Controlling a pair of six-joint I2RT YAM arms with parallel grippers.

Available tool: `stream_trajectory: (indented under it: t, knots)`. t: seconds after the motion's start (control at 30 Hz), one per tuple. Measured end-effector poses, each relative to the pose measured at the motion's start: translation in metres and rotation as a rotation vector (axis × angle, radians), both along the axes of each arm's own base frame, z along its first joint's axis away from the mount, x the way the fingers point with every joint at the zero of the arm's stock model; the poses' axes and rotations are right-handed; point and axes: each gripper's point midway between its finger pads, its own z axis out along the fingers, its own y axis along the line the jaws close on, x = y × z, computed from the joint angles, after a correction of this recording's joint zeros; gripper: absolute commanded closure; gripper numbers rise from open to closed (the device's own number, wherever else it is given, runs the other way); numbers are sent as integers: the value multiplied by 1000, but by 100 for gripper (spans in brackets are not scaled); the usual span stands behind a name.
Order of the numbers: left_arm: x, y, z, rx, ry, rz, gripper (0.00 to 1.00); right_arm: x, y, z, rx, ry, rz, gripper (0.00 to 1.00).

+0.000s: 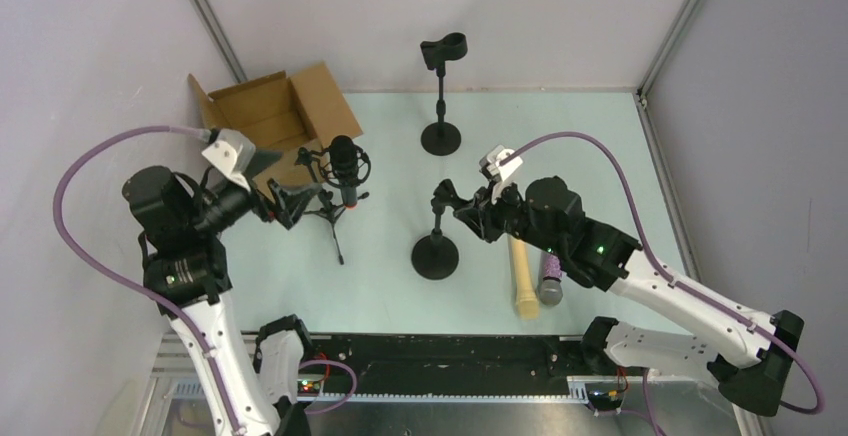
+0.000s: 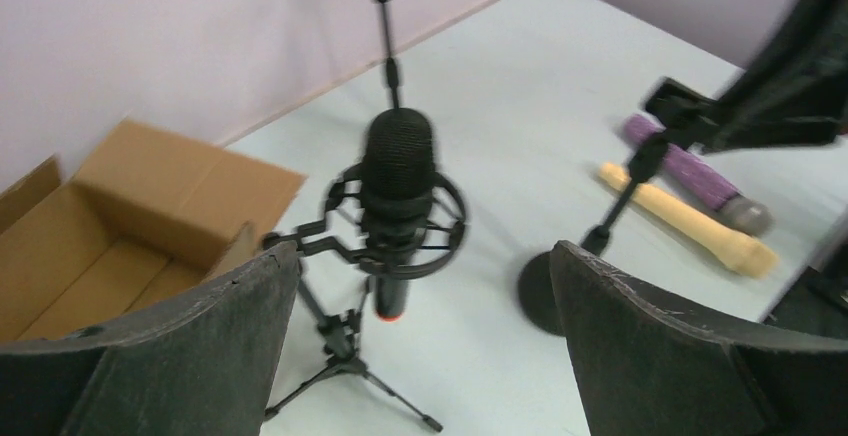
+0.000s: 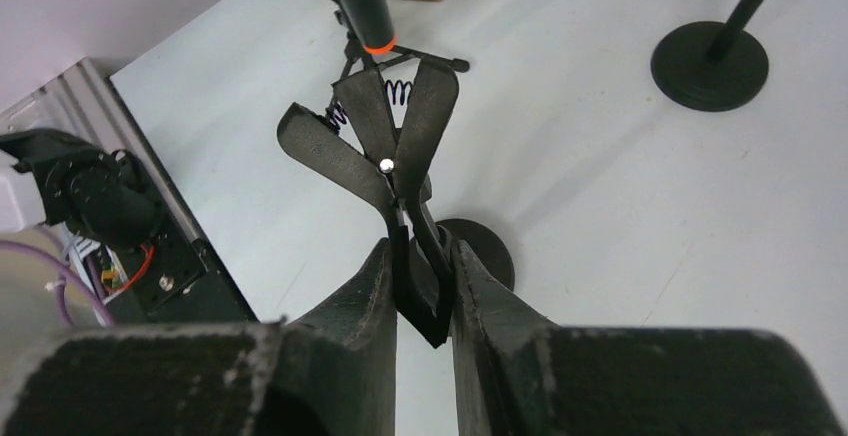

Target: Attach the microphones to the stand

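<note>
The black microphone (image 1: 345,161) with an orange end (image 2: 391,313) stands upright in a shock mount on a small tripod (image 1: 330,218). My left gripper (image 1: 285,201) is just left of it, wide open and holding nothing, the mic (image 2: 398,171) showing between the fingers. My right gripper (image 3: 422,256) is shut on the handles of the spring clip (image 3: 385,146) atop the near round-base stand (image 1: 435,254); the clip's jaws are spread. The cream microphone (image 1: 524,276) and the purple glitter microphone (image 1: 550,278) lie side by side on the table under my right arm.
A second round-base stand (image 1: 441,86) with an empty clip holder stands at the back centre. An open cardboard box (image 1: 275,111) sits at the back left, behind the tripod. Walls close in on the left, back and right sides.
</note>
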Motion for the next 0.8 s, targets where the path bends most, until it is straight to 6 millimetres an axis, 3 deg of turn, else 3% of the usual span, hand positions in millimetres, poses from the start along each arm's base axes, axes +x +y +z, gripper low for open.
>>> stream_trajectory:
  t: [0.23,0.5,0.63,0.8]
  knots:
    - [-48,-44,0,-9,-71,-274,0,-23,12,2,-4,-35,146,100]
    - [-110,-97,-18,-5,-104,-645,0,-48,25,0,0,-29,316,100]
    - [-115,-110,-38,35,-98,-732,0,-53,37,0,-21,-33,375,100]
    - [-85,-119,-53,104,-66,-723,0,-55,46,1,-42,-80,396,100]
